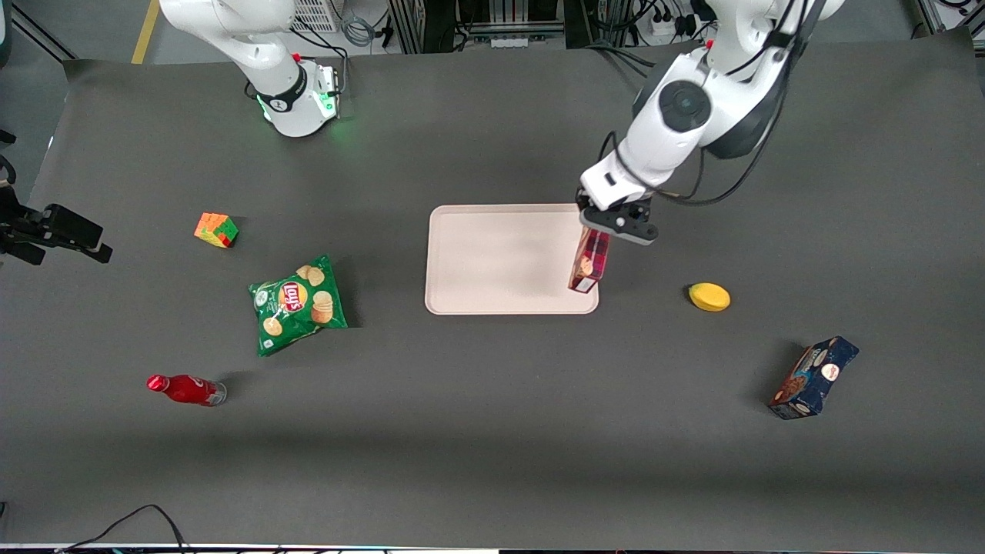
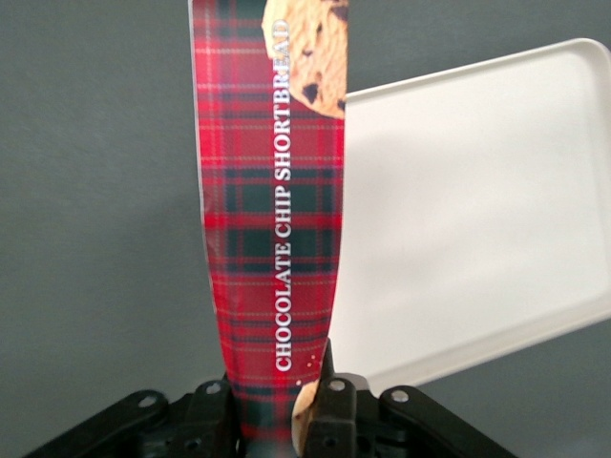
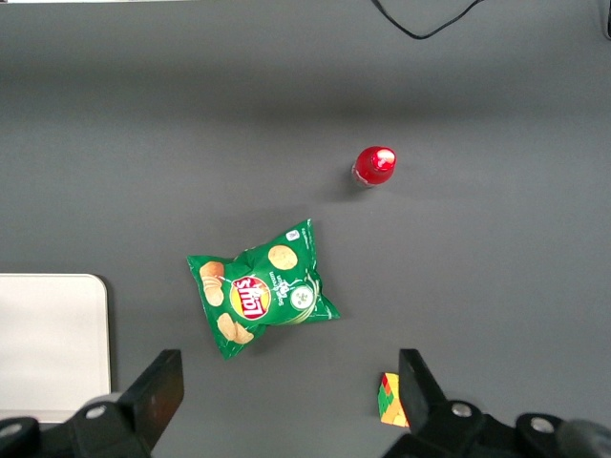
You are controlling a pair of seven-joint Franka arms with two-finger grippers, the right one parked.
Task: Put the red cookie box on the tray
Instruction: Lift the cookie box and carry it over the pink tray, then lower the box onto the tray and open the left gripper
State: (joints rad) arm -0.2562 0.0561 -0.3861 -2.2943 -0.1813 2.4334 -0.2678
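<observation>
We've got the gripper (image 1: 608, 231) clamped on the upper end of the red cookie box (image 1: 589, 263), which hangs upright over the tray (image 1: 492, 258), just at the tray's edge nearest the working arm's end.

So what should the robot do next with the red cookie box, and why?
Probably shift it a little toward the tray's middle, then lower it. The gripper is shut on the red cookie box, which hangs on end at the tray's edge nearest the working arm, so letting go here might tip it off.
</observation>
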